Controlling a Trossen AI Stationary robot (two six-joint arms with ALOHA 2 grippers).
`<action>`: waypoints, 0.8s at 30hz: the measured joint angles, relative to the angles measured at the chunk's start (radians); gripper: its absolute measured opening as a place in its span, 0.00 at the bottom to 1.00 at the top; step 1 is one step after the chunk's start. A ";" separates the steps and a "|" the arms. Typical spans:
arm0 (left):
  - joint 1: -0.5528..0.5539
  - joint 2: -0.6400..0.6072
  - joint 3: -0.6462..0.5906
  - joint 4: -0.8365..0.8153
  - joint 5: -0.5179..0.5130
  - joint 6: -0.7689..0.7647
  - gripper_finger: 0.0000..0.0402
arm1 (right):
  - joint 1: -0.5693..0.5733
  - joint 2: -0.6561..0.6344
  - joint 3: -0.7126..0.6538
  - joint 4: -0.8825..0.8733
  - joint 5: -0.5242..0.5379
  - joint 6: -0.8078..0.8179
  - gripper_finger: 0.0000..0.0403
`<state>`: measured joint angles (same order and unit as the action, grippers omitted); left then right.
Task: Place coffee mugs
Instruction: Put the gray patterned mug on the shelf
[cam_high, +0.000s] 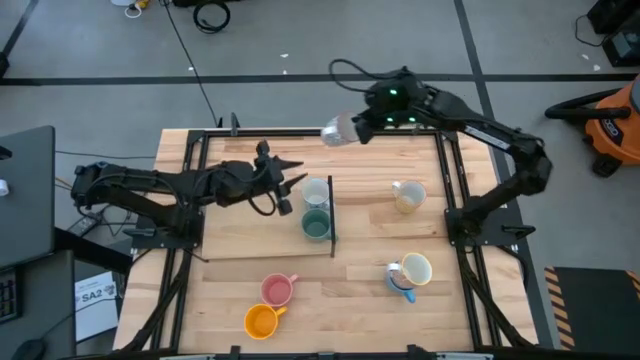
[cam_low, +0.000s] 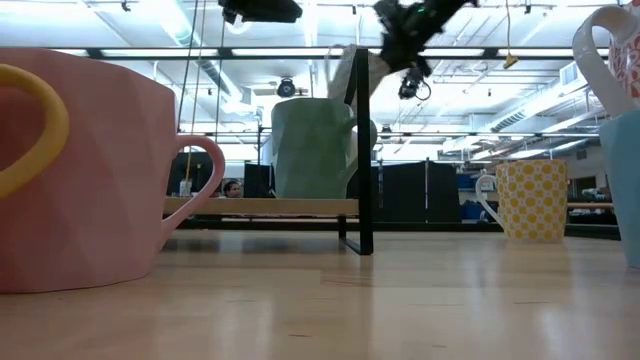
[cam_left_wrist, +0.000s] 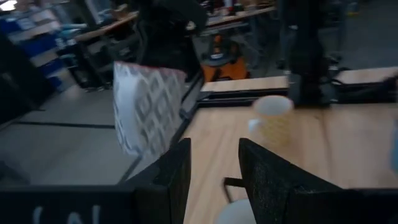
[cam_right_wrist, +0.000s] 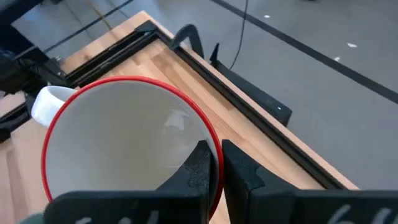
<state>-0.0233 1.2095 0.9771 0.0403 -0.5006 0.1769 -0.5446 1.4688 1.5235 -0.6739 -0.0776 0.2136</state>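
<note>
My right gripper is shut on a white mug with a grey pattern and a red rim, in the air over the table's far edge. My left gripper is open and hovers just left of a white mug. That mug and a teal-green mug stand beside a thin black upright stand. In the left wrist view, my left gripper has the white mug's rim below it and the patterned mug farther off. A dotted cream mug stands on the table's right half. My right gripper pinches the patterned mug's wall at the red rim, on the side opposite the handle. One finger is inside the mug and one outside. The fingers come slanting from above and from the table's right. The mug is lifted clear and tilted.
A cream mug sits on a blue one near the right front. A pink mug and an orange mug stand near the front edge. Black frame rails run along the table's edges. Bare wood lies in the middle.
</note>
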 joint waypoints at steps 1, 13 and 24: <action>0.007 0.000 0.000 0.003 -0.014 0.001 0.35 | 0.008 0.032 0.028 0.002 0.003 -0.007 0.06; 0.092 0.000 0.000 -0.011 -0.144 0.003 0.35 | 0.073 0.364 0.309 -0.026 -0.005 -0.085 0.07; 0.094 -0.063 0.000 -0.198 -0.198 -0.019 0.35 | 0.102 0.511 0.426 -0.011 -0.107 -0.113 0.07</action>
<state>0.0702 1.1466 0.9768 -0.1580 -0.6988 0.1576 -0.4429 1.9794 1.9498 -0.6849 -0.1850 0.1004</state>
